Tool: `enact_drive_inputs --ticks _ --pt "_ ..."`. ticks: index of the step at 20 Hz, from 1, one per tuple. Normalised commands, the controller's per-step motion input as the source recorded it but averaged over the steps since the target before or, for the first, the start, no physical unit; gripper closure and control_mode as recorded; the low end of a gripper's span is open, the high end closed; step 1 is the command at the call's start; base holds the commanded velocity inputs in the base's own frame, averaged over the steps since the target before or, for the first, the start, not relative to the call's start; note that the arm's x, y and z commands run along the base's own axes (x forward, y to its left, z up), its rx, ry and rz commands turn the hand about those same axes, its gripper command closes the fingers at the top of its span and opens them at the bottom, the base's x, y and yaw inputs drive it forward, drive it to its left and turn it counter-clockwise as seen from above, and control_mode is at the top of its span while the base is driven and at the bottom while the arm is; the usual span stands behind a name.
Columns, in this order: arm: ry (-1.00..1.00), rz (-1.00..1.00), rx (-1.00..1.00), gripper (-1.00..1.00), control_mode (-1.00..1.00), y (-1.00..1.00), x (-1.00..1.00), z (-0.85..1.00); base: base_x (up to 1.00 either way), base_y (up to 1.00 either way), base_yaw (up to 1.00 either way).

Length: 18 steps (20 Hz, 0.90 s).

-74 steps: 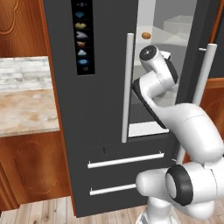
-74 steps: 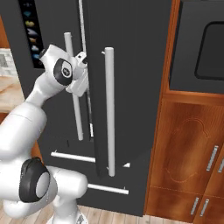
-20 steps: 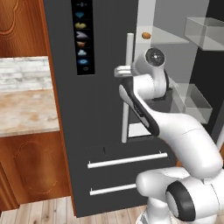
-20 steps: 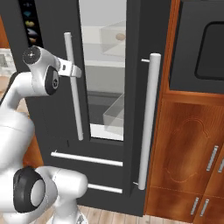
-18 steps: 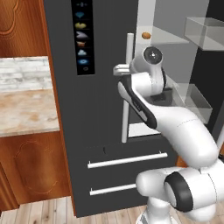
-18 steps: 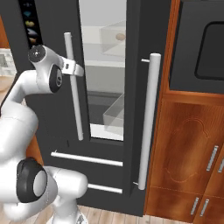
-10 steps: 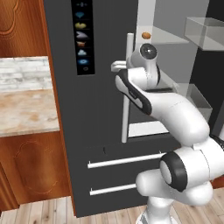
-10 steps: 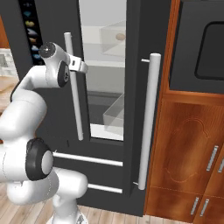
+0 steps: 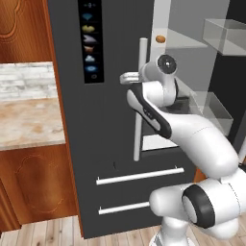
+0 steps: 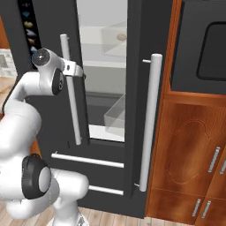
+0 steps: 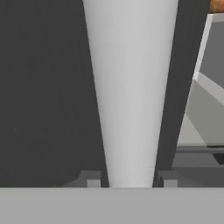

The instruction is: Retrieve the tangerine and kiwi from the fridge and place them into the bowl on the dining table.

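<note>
**benchfix:** Since a second ago the hand has drawn back slightly from the fridge [image 9: 110, 144] front, and the gripper [image 11: 130, 178] still sits right on the left door's handle [image 9: 140, 101]. Fingers were spread wide then; now they're clamped on the bar, one tip either side of it in the hand view.

**mossy_k:** So it's about to open the left door? The right door [image 10: 145, 110] is already swung out, you can see the pale shelves and clear bins [image 9: 211, 108].

**benchfix:** That's my read. To do it well I'd pull along the door's arc instead of straight back, or the bar could slip out of the tips. Keep the grip square on the bar too.

**mossy_k:** What's the arm doing?

**benchfix:** It rises from the base, elbow bent out in front of the open gap, forearm reaching up and left, wrist turned so the hand lies roughly level and meets the upright bar near its upper part.

**mossy_k:** And the fruit?

**benchfix:** There's a small orange-brown ball on an upper shelf, looks like the tangerine [image 9: 160, 38], well above the hand. Can't pick out the kiwi. So nothing's fetched yet, early days
</note>
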Motion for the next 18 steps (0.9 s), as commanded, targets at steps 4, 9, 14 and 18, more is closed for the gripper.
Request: enact_drive_inputs --ticks 4,9,14,18 --pt "0.11 0.22 -0.05 1.0 -1.0 0.78 -1.0 0.23 0.0 0.0 0.0" --pt "0.13 0.2 -0.04 1.0 -1.0 0.8 -1.0 0.22 0.0 0.0 0.0" --pt "0.05 0.03 -0.09 1.0 -1.0 0.93 -1.0 0.3 0.0 0.0 0.0" --pt "0.0 0.0 -0.14 1.0 -1.0 0.89 -1.0 0.5 0.0 0.0 0.0"
